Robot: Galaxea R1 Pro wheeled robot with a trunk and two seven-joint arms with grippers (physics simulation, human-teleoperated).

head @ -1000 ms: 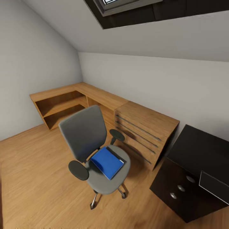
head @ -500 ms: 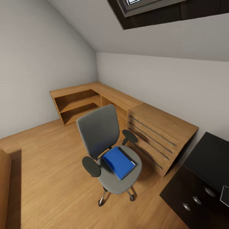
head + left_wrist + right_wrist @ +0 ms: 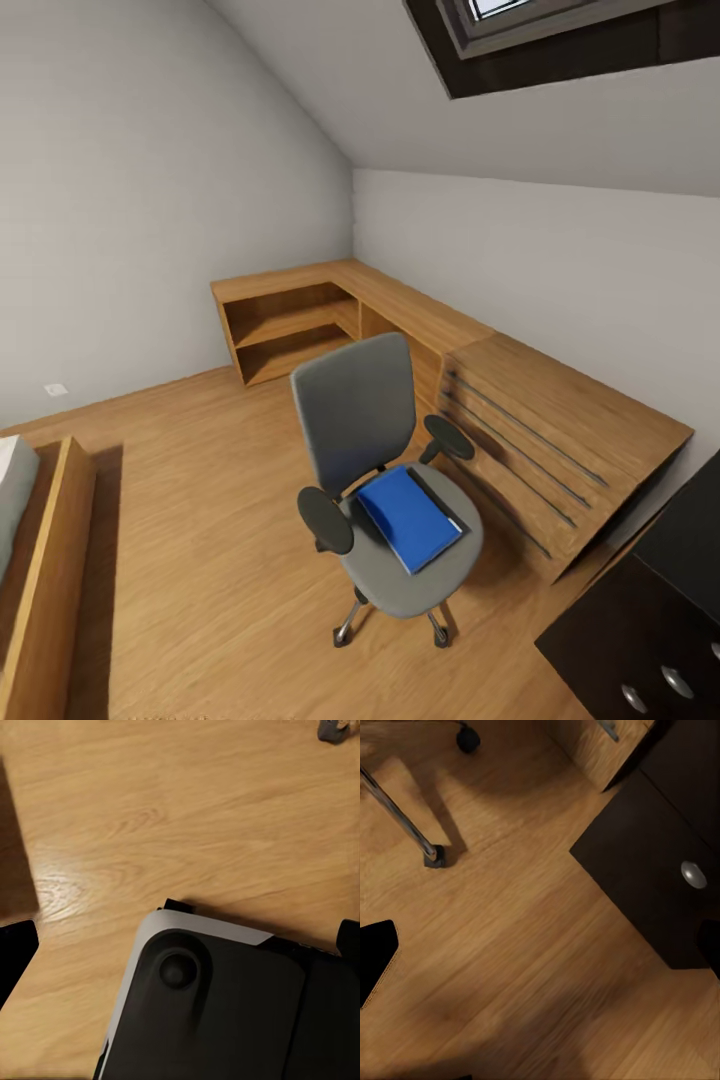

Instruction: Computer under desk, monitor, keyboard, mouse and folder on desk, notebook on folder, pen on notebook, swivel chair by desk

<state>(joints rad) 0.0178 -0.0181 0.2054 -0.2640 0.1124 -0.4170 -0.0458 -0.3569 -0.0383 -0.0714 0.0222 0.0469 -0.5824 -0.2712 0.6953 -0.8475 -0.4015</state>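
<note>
An attic bedroom (image 3: 150, 200): grey walls slope up to a dark-framed skylight (image 3: 560, 40), and a light wooden floor (image 3: 200, 520) runs across the room. From the head view, the swivel chair (image 3: 385, 480) stands in the middle of that floor, its grey back upright and its black armrests out to either side. The blue folder (image 3: 410, 518) lies flat on the chair's seat, with a thin greyish strip, perhaps the notebook, along the folder's edge nearest the wooden drawer chest (image 3: 560, 450). That chest sits just beside the chair, and low wooden shelving (image 3: 300, 325) runs on from it into the far corner. On the other side of the chest from the shelving, well apart from the chair, the desk (image 3: 650, 640) shows its black drawer unit with round silver knobs. A wooden bed frame (image 3: 50, 580) stands across the floor from the chair.

In the left wrist view the camera looks straight down at the floor, over a dark, grey-edged part of the robot's own body (image 3: 217, 1012). Both dark fingers (image 3: 15, 956) of the left gripper poke in at the edges; I cannot tell how far the pincer is spread.

In the right wrist view the arm also points down at the floor. A chrome leg of the chair (image 3: 401, 821) ends in a castor, and the desk's drawer unit (image 3: 660, 870) with one knob stands near it. Both dark fingers (image 3: 375, 956) of the right gripper show at the edges; its spread I cannot tell either.
</note>
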